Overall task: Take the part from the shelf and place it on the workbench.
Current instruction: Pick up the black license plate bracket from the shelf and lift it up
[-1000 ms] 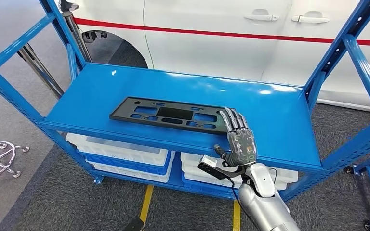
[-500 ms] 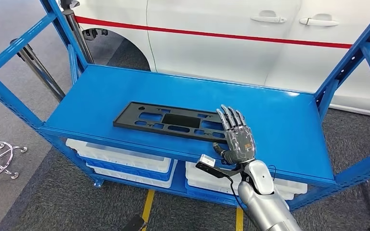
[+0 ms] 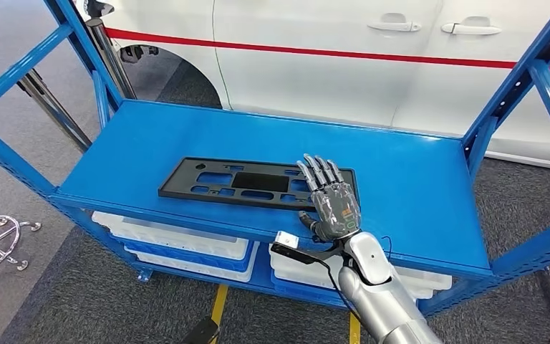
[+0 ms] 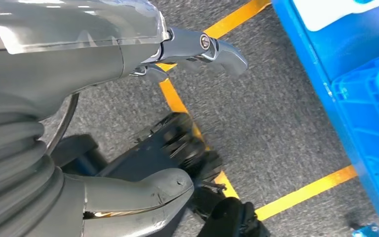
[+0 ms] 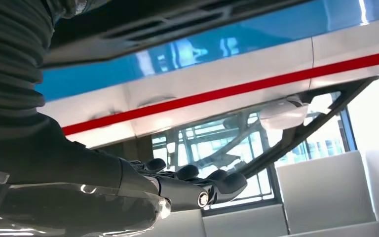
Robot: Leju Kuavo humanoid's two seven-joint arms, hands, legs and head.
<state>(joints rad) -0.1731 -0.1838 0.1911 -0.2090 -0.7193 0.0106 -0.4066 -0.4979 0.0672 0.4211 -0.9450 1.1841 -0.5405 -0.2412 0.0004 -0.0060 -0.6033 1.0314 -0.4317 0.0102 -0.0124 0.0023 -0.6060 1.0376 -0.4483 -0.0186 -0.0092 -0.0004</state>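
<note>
Right hand lower centre of head view, fingers straight and spread, flat over right end of part, holding nothing far as I can see. Left hand hangs over grey floor with yellow tape, fingers apart, empty. Part: black flat frame, mid-frame on blue shelf. White bins underneath. White car, red stripe, top of frame.

Right robot hand reaches forward flat, fingers extended.
</note>
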